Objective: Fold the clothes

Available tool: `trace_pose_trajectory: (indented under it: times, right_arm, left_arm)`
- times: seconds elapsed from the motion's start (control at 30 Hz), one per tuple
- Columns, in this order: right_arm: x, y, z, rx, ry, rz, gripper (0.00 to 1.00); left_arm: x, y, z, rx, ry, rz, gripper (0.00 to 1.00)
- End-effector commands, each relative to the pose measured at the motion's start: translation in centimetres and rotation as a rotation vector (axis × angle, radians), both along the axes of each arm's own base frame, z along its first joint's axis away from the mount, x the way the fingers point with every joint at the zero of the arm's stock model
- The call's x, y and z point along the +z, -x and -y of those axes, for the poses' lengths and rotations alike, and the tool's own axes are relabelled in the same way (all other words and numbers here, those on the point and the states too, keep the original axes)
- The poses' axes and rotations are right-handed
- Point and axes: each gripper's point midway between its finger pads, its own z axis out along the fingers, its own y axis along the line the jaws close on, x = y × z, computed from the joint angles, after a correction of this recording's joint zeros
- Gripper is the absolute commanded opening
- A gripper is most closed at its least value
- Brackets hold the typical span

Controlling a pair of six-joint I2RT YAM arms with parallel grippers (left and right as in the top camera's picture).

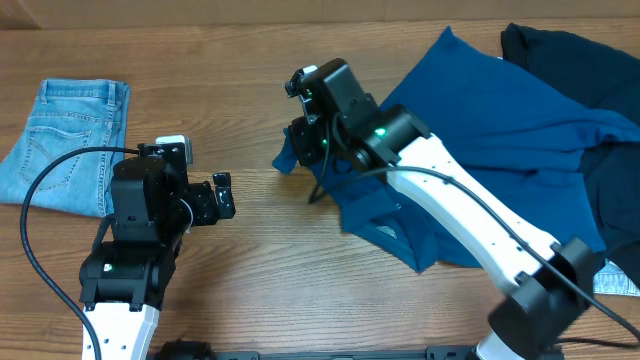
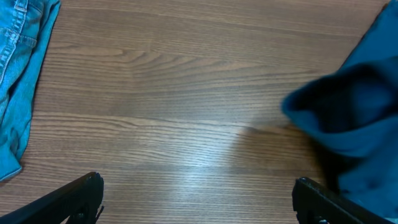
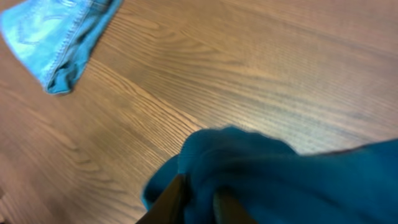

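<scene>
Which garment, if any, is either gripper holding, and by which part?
The right gripper pinches the mid-blue top by a bunched-up edge; the left gripper is open and holds nothing.

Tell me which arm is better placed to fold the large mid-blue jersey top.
Right, probably: the right arm has jaws shut on the large mid-blue jersey top; the left arm, jaws open, hangs over the wooden table.

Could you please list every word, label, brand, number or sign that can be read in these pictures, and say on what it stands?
Readable text: none, in any of the three views.
On the blue top: a small pale mark near its front edge, too small to read.
On the jeans: no label or lettering can be made out.
</scene>
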Motion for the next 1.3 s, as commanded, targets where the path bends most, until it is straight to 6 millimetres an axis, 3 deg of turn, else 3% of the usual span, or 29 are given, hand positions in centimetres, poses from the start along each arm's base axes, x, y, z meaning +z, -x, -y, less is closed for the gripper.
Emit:
trace_pose_trajectory:
  times: [0.0, 0.03, 0.1, 0.3, 0.33, 0.37, 0.53, 0.63, 0.67, 0.83, 1.0, 1.1, 1.27]
  right_arm:
    - [2.1, -1.3, 0.3, -0.054, -0.018, 0.065, 0.32]
    - [2.3, -1.7, 0.9, -0.078, -0.002, 0.082, 0.54]
    - [2.8, -2.3, 2.6, -0.129, 0.033, 0.103, 0.62]
    - [5.4, -3.4, 12.1, -0.398, 0.114, 0.106, 0.78]
    - [6.2, -3.2, 14.3, -0.439, 0.120, 0.100, 0.83]
    - [6.9, -2.9, 16.7, -0.486, 0.125, 0.094, 0.98]
    - [8.0, -1.7, 24.0, -0.641, 0.155, 0.052, 1.00]
    - [7.6, -1.2, 27.1, -0.710, 0.161, 0.005, 1.00]
    - [7.3, -1.0, 27.9, -0.725, 0.149, -0.023, 1.00]
    - [7.3, -0.9, 28.5, -0.736, 0.131, -0.040, 1.00]
    - [7.1, -0.7, 28.5, -0.734, 0.138, -0.052, 1.00]
    - [6.9, -0.5, 28.6, -0.734, 0.144, -0.061, 1.00]
    - [6.9, -0.4, 28.7, -0.735, 0.153, -0.063, 1.00]
  left_arm:
    - [1.2, -0.3, 0.4, -0.002, 0.024, 0.025, 1.00]
    - [1.2, -0.3, 0.4, -0.002, 0.024, 0.025, 1.00]
    - [1.2, -0.3, 0.4, -0.002, 0.024, 0.025, 1.00]
    - [1.2, -0.2, 1.6, -0.051, 0.070, 0.022, 1.00]
    - [1.2, -0.1, 2.5, -0.088, 0.110, 0.014, 1.00]
    - [1.1, 0.1, 3.6, -0.135, 0.156, -0.001, 1.00]
    - [-0.8, 0.6, 8.2, -0.283, 0.297, -0.122, 0.99]
    - [-3.3, 1.5, 11.9, -0.370, 0.324, -0.245, 0.94]
    - [-4.8, 2.2, 14.1, -0.430, 0.311, -0.309, 0.89]
    - [-9.1, 3.3, 20.5, -0.562, 0.301, -0.427, 0.89]
    - [-12.1, 1.1, 24.6, -0.409, 0.455, -0.491, 0.87]
    - [-14.7, 0.3, 25.2, -0.324, 0.494, -0.552, 0.85]
    - [-18.9, 0.8, 25.1, -0.233, 0.496, -0.666, 0.86]
